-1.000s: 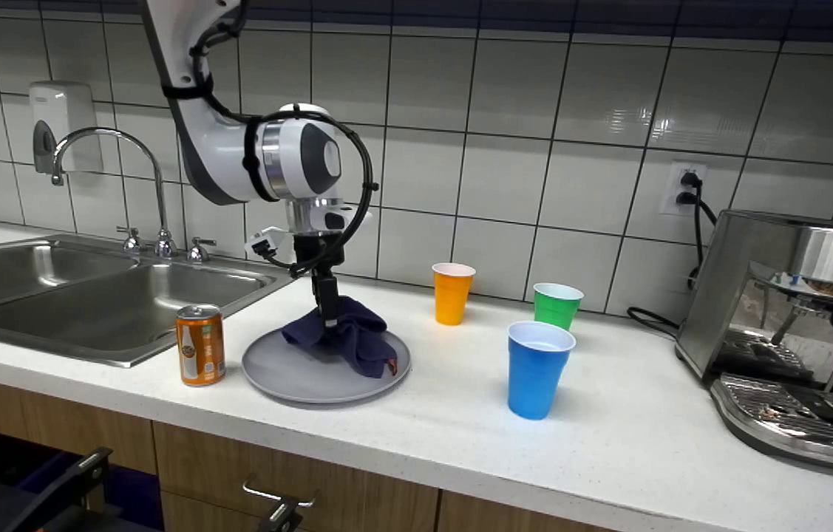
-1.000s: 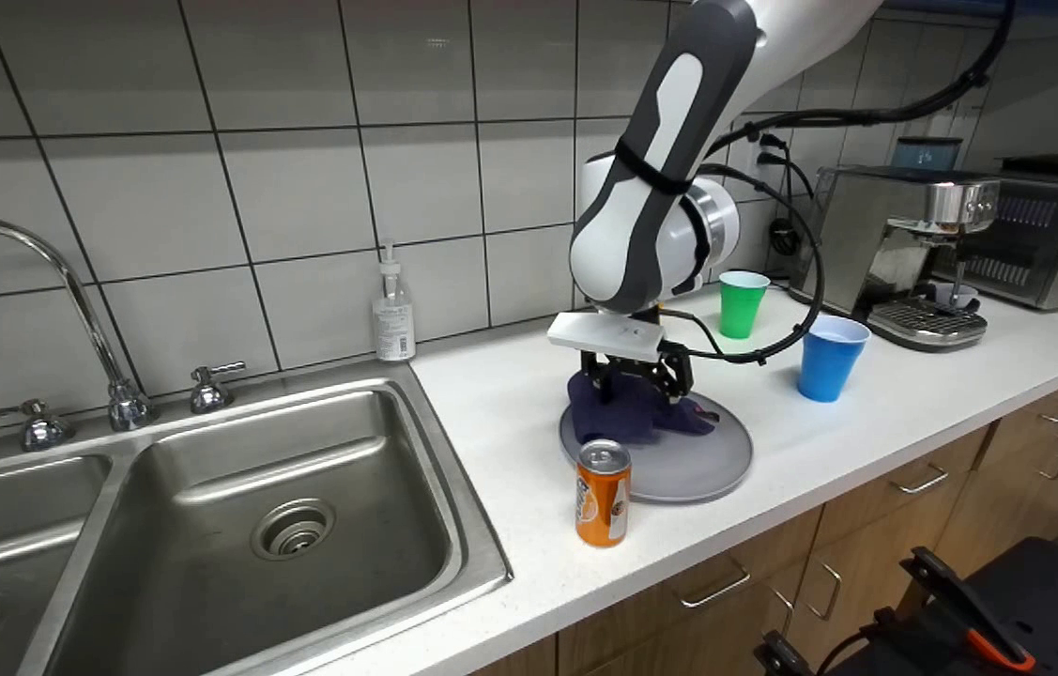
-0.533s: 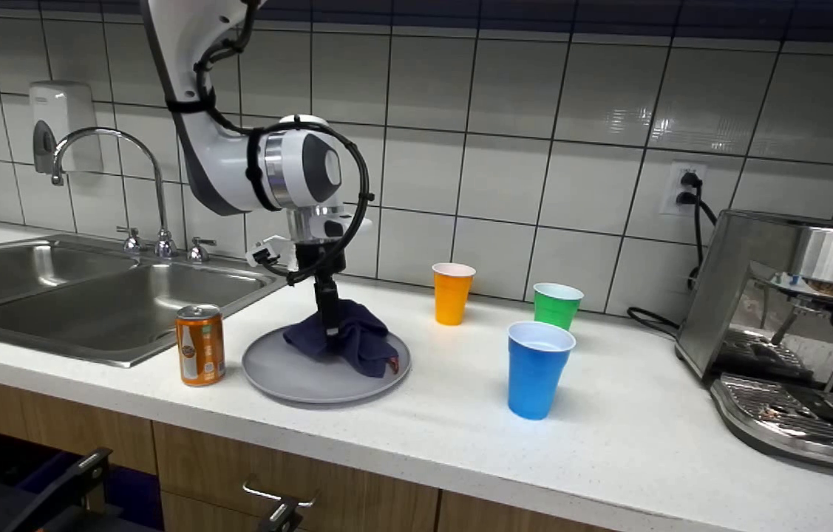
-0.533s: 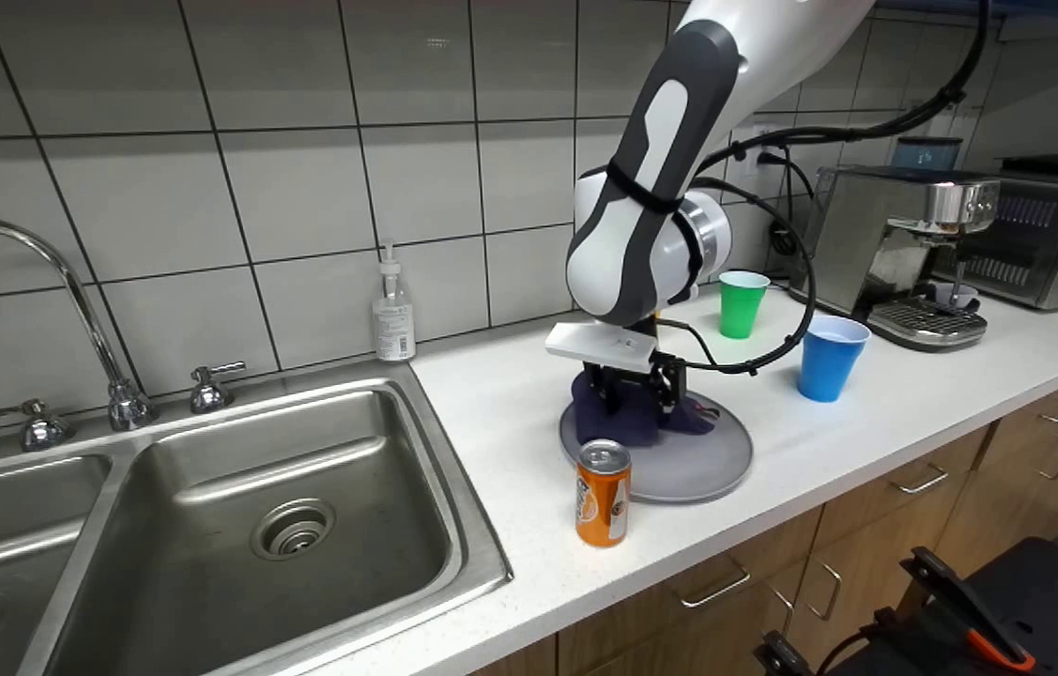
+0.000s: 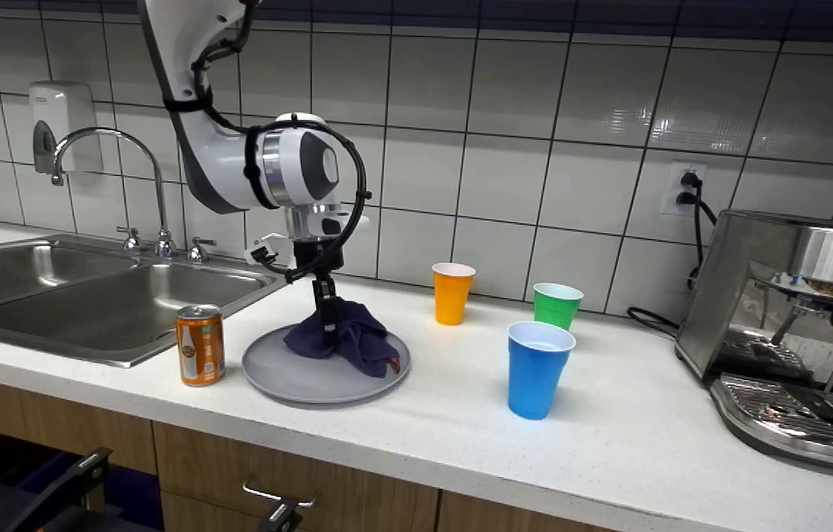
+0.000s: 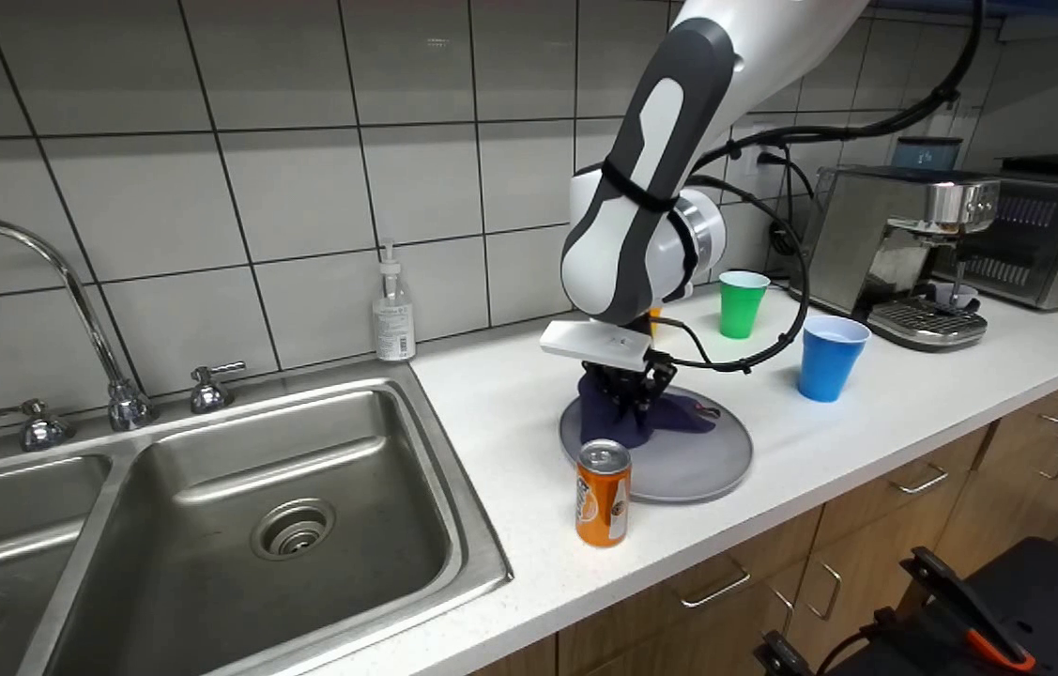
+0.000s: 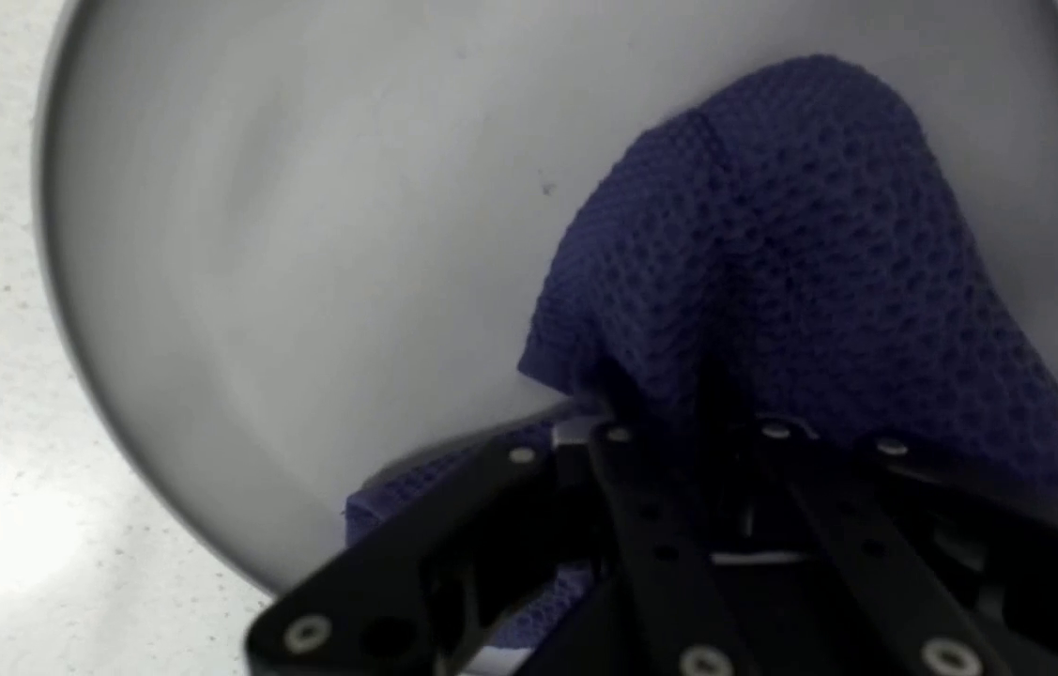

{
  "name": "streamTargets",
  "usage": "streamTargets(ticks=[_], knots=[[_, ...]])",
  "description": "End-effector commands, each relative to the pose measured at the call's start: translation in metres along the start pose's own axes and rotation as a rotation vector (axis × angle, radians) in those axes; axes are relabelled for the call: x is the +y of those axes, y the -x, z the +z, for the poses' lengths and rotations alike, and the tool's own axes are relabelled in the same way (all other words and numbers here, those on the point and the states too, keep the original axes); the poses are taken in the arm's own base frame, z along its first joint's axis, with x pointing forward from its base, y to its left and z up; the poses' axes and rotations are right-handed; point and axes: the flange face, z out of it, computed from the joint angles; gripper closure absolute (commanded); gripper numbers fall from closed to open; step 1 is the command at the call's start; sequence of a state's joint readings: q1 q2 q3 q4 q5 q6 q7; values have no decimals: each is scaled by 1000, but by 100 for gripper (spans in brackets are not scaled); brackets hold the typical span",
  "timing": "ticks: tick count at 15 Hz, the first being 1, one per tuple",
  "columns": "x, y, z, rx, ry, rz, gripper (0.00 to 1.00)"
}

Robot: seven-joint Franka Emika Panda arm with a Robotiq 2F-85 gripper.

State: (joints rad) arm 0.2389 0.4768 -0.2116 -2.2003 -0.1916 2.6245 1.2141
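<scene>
A dark blue textured cloth lies crumpled on a round grey plate. My gripper points down into it, jaws drawn close together with a fold of the fabric pinched between them. The fingertips are partly buried in the folds. In both exterior views the gripper stands over the middle of the cloth, which still rests on the plate. A small reddish thing pokes out at the cloth's edge; the rest of it is hidden.
An orange can stands beside the plate, near the sink with its faucet. Orange, green and blue cups stand across the counter. Farther along is a coffee machine. A soap bottle stands by the wall.
The gripper has come down slightly into the cloth, and its fingers have moved from wide apart to close together, gathering the fabric between them. The plate, can and cups have stayed put.
</scene>
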Motion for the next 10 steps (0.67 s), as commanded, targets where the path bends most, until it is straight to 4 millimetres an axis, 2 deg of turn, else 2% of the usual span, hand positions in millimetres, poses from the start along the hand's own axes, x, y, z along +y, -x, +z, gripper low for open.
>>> streamTargets(ticks=[1,6,10], knots=[[-4,-2,-2,24,14,10,100],[1,-2,-17,14,-3,2,97],[5,-4,-45,33,-57,-11,97]])
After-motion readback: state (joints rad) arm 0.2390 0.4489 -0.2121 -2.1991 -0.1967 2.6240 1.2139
